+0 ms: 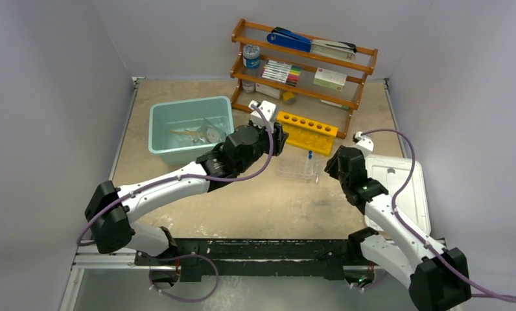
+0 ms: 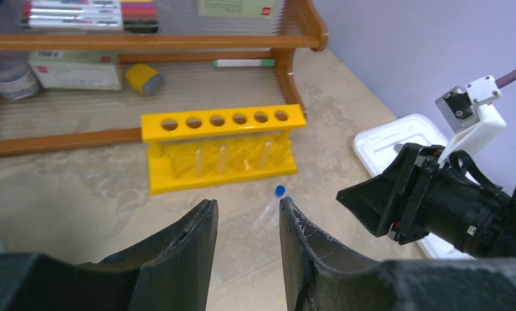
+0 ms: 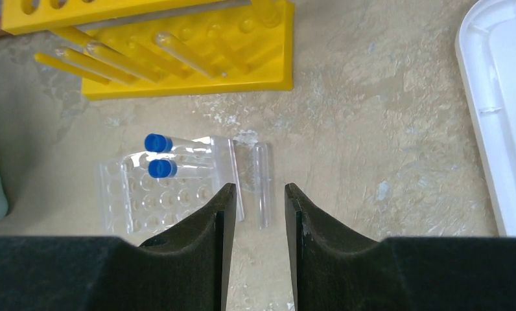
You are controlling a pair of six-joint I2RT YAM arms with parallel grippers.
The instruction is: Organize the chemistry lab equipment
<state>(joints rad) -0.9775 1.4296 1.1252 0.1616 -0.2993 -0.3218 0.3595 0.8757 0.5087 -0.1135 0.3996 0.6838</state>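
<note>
Black fingers of my right gripper (image 3: 258, 189) and left gripper (image 2: 246, 202) hang open, holding nothing. At the left, the big teal plastic bin (image 1: 177, 155) holds some lab things together. The yellow plastic rack with holes (image 2: 223, 120) stands upright, ready for tubes. Before it lies the clear plastic tray of little cups (image 3: 145, 204), carrying two blue-capped tubes (image 3: 157, 142). Just beside the tray, below my right fingers, lies a small clear tube (image 3: 262, 178), likely my next pick

I see plain lavender walls (image 1: 48, 97) closing three sides of the table (image 1: 275, 207) | its top beige, mottled | wooden shelf (image 1: 307, 56) at table's far edge | light soft, even
</note>
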